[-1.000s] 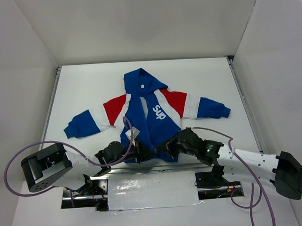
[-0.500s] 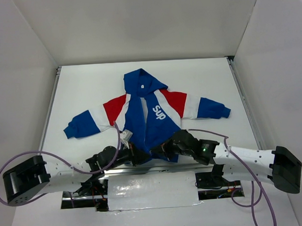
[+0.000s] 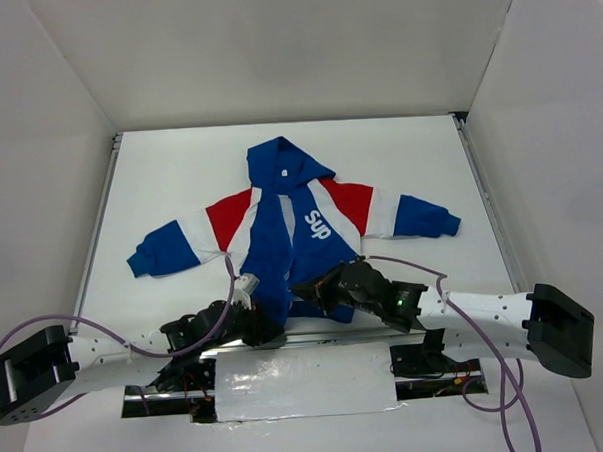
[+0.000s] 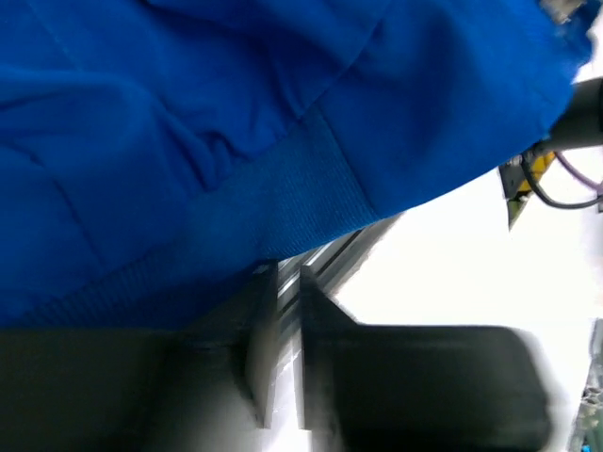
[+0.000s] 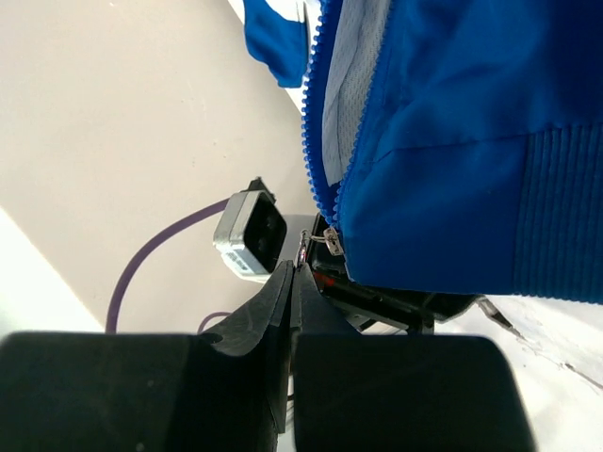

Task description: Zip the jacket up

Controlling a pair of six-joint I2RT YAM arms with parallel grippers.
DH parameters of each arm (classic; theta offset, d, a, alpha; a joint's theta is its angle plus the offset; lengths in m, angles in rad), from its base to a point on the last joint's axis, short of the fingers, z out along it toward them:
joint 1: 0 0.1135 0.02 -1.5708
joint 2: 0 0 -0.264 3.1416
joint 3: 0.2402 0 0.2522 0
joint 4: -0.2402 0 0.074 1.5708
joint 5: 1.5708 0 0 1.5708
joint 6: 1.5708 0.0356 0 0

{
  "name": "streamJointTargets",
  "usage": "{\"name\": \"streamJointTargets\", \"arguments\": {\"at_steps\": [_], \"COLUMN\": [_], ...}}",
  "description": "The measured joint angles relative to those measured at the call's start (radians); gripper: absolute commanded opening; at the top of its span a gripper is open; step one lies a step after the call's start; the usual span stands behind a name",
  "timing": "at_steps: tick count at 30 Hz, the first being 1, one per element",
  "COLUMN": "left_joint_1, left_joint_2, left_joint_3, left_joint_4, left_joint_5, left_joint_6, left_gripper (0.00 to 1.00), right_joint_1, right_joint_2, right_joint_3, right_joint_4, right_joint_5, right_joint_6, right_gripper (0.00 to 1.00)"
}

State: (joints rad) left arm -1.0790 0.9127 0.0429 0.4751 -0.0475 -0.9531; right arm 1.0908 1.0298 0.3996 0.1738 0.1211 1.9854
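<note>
From above, the left tool and right tool hide the jacket hem; up close, blur obscures the left tool's grip.

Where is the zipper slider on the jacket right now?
In the right wrist view, the zipper slider sits at the bottom end of the blue teeth on the jacket, by the hem, just beyond the closed fingertips of the right gripper.

Small royal-blue hooded jacket with red-and-white sleeve panels, lying flat, sleeves spread, front zipper open.
</note>
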Motion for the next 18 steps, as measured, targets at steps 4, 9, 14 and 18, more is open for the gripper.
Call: {"name": "streamJointTargets", "arguments": {"at_steps": [4, 9, 14, 18], "left_joint_1": [0.000, -0.007, -0.023, -0.031], "left_joint_2": [-0.009, -0.206, -0.586, -0.754], "left_joint_3": [0.000, 0.000, 0.000, 0.000], "left_joint_4": [-0.004, -0.078, -0.279, -0.374], "left_joint_5": [0.008, -0.010, -0.094, -0.154], "left_joint_6": [-0.004, -0.050, -0.161, -0.252], "left_gripper": [0.41, 0.42, 0.60, 0.64], "right_joint_1": [0.005, 0.013, 0.048, 0.070], "right_joint_2": [0.005, 0.004, 0.004, 0.008], "right_joint_3": [-0.002, -0.022, -0.055, -0.077], "right_joint_4": [0.015, 0.042, 0.064, 0.093], "right_joint_5": [0.008, 0.033, 0.066, 0.091], "right_joint_6": [0.002, 0.005, 0.007, 0.007], "right_gripper": [0.00, 0.00, 0.00, 0.00]}}
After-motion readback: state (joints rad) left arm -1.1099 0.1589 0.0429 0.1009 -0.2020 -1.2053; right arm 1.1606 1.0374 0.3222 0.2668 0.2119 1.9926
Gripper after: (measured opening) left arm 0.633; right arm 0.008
